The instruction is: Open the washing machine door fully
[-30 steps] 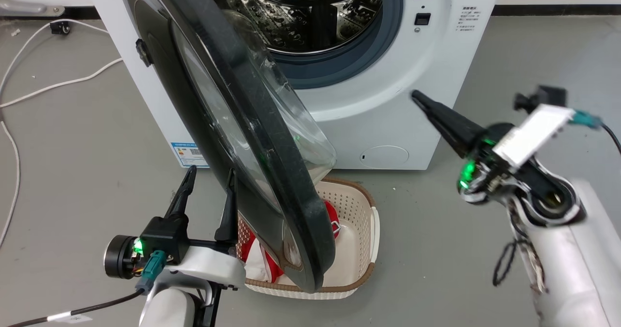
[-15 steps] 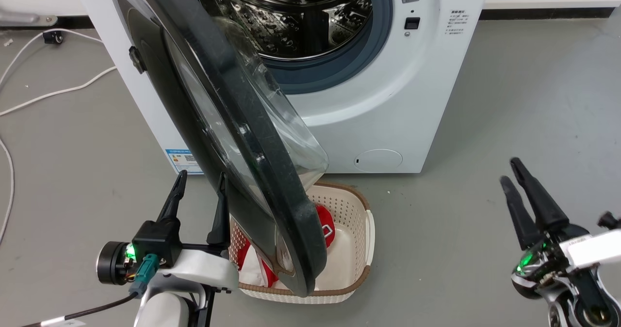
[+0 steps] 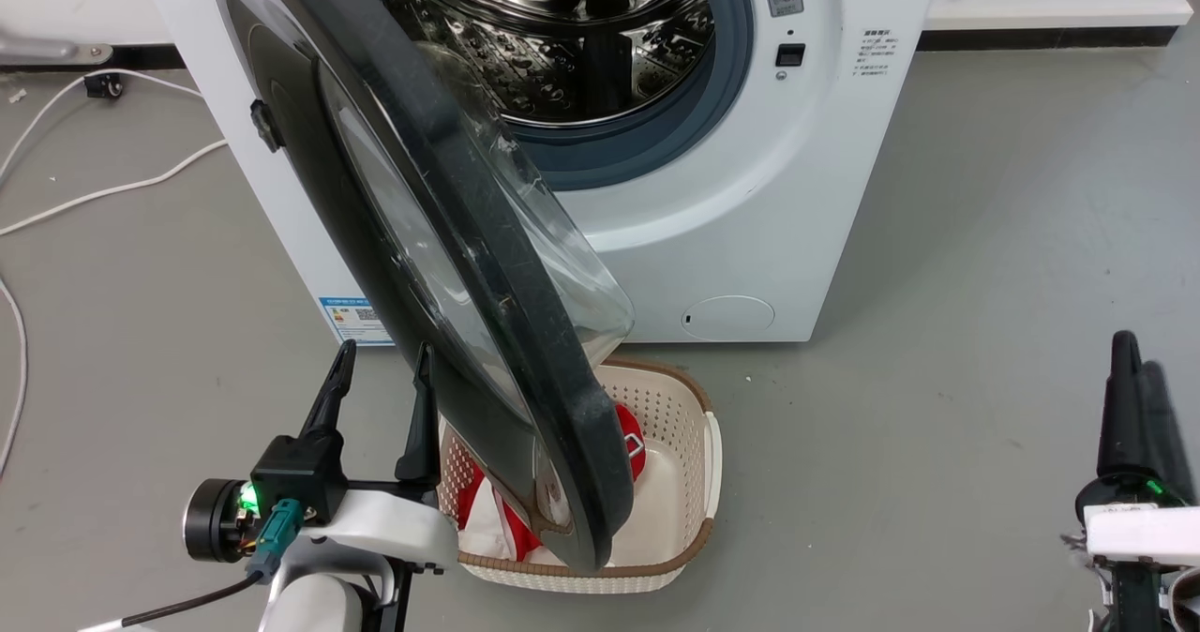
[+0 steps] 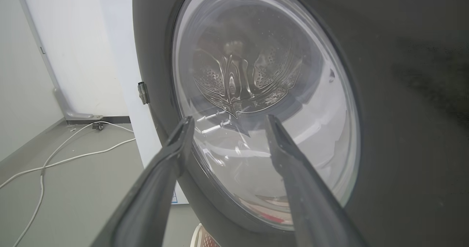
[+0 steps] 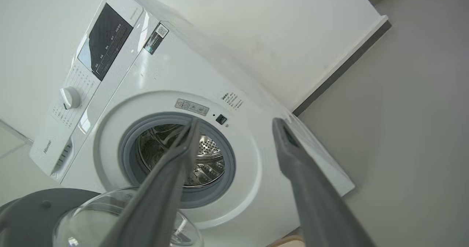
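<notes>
Left gripper (image 3: 382, 358) is sitting low at the lower left of the head view, jaws apart, gripping nothing. Its inner finger is lying just beside the outer face of the washing machine door (image 3: 525, 332) – can't tell if it's touching. In the left wrist view the left gripper (image 4: 228, 118) is pointing straight at the door's (image 4: 403, 93) clear window, with the drum showing through the glass.

Right gripper (image 3: 1136, 362) is hanging at the lower right, well apart from the door, and looking edge-on from the head. The right wrist view is showing its (image 5: 236, 122) jaws apart and empty.

The door is standing partly swung out, hinged on the machine's left side and nearly edge-on to the head camera. Its glass bowl (image 3: 572, 266) is facing the opening and its free edge is hanging over the basket (image 3: 712, 444).

The basket is sitting on the floor (image 3: 937, 426) right in front of the washing machine (image 3: 750, 238), holding red and white cloth (image 3: 630, 437).

The drum (image 3: 581, 32) is lying open to view behind the door – the right wrist view is also catching the door (image 5: 36, 210) low down, the control panel (image 5: 106, 41) and the knob (image 5: 70, 97).

White cables (image 3: 94, 182) are trailing across the floor left of the machine.
</notes>
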Robot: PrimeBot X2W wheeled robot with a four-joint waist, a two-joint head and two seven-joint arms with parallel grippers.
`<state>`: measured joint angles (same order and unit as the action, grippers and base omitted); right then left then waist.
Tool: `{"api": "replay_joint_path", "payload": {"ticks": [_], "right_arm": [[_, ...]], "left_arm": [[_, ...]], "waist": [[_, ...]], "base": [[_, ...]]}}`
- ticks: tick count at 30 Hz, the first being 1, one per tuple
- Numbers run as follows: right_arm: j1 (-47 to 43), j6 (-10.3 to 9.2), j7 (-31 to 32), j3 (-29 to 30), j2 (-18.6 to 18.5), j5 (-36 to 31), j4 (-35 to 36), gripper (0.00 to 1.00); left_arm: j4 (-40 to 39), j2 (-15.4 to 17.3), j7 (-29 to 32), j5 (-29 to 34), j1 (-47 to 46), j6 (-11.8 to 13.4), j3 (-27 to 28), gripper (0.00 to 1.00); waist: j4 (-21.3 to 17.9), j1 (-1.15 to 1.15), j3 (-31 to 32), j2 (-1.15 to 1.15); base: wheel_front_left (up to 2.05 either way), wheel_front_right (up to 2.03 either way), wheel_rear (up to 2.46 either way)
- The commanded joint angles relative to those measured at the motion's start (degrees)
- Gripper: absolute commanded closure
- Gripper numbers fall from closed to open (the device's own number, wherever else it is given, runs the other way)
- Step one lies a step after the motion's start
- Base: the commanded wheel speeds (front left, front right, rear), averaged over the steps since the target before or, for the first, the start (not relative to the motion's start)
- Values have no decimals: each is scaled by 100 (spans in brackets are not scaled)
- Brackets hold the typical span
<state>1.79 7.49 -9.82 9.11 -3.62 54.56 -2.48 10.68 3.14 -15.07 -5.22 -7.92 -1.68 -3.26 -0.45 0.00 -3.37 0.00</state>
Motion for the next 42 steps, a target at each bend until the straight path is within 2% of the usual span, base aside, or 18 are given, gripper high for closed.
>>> {"api": "replay_joint_path", "payload": {"ticks": [1, 8, 10, 14, 18, 26, 39, 40, 41, 42], "right_arm": [[0, 0, -66, 33, 22, -352, 95, 0], [40, -1, -205, -37, 68, -3611, 872, 0], [-32, -1, -165, -176, 78, -4281, 1055, 0], [-229, -2, -94, -445, 78, -4998, 1195, 0], [-416, -2, -104, -614, 77, -5123, 1035, 0], [-426, -2, -241, -582, 77, -5014, 485, 0], [-218, -2, -336, -562, 79, -5101, 318, 0], [-219, -2, -339, -564, 79, -5097, 318, 0], [-219, -2, -346, -570, 79, -5103, 320, 0], [-221, -2, -350, -571, 79, -5111, 319, 0]], "left_arm": [[-14, 7, -15, -2, 38, 13, 9, 0], [-44, 4, -15, 1, -27, 16, 19, 0], [-44, 4, -15, 5, -38, 12, 22, 0], [-44, 3, -15, 19, -57, 3, 32, 0], [-59, 7, -15, 31, -68, 4, 69, 0], [-81, 11, -16, 63, -67, -6, 84, 0], [-85, 8, -15, 99, -56, -11, 85, 0], [-89, 8, -16, 97, -57, -14, 85, 6], [-92, 7, -15, 85, -58, -32, 81, 67], [-92, 7, -15, 67, -56, -50, 74, 100]], "waist": [[1, 0, -11, 0], [20, 0, -60, 0], [29, 0, -65, 0], [44, 0, -73, 0], [41, 0, -82, 0], [30, 0, -75, 0], [22, 0, -93, 0], [23, 0, -97, 0], [23, 0, -99, 0], [23, 0, -101, 0]], "base": [[0, 0, 0], [0, 0, 0], [0, 0, 0], [0, 0, 0], [0, 0, 0], [0, 0, 0], [0, 0, 0], [0, 0, 0], [0, 0, 0], [0, 0, 0]]}}
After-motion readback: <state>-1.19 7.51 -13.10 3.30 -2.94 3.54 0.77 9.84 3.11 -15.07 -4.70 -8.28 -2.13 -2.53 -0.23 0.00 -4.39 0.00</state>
